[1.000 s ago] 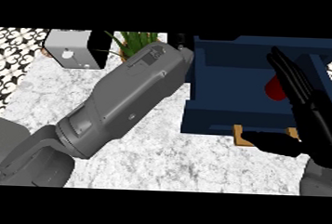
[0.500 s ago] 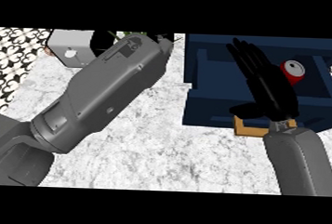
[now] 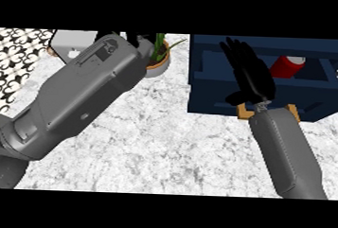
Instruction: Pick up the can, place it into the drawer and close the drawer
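Note:
A red can point(image 3: 289, 66) with a white top lies inside the open dark blue drawer point(image 3: 215, 91) at the upper right. My right hand point(image 3: 249, 73) is over the drawer's front, just left of the can, fingers straight and pointing away, holding nothing. A tan handle point(image 3: 292, 112) on the drawer's front peeks out on either side of my right wrist. My left forearm point(image 3: 74, 98) runs diagonally up the left side; its hand is mostly hidden at the top edge near the plant.
A potted plant point(image 3: 158, 56) in a light pot stands at the back centre. A white box-like object point(image 3: 71, 45) sits at the back left beside a patterned floor area point(image 3: 13, 53). The counter point(image 3: 163, 149) is grey marble.
My right hand has swung left from the right edge and now stands over the drawer front, left of the can. The can now lies uncovered in the drawer. The left forearm shifted slightly.

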